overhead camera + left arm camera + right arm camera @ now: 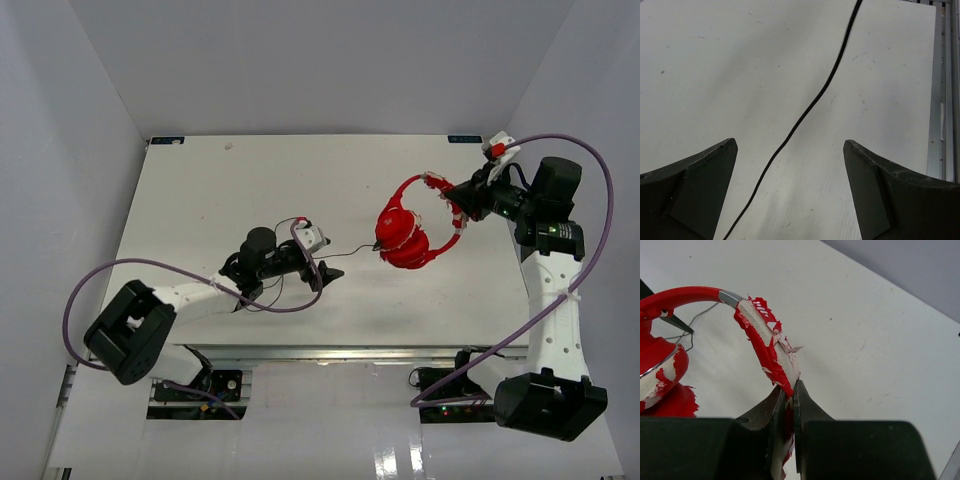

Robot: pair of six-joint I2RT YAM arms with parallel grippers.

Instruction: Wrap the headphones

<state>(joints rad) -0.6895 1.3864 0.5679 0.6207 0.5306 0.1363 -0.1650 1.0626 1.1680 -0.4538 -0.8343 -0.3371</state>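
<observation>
The red headphones (408, 232) hang over the mid-right of the table, ear cups down and band arching up to the right. In the right wrist view the band (767, 347) shows flaking red and white padding. My right gripper (462, 212) is shut on the band; its point in the right wrist view (789, 390) lies where the jaws pinch it. The thin dark cord (350, 253) trails left from the cups toward my left gripper (325, 272). In the left wrist view the cord (812, 104) runs diagonally above the table between the open jaws (790, 145), untouched.
The white table (220, 200) has its front metal edge (330, 350) near the arm bases. Thick purple cables (590, 190) loop from both arms. Grey walls enclose the back and sides.
</observation>
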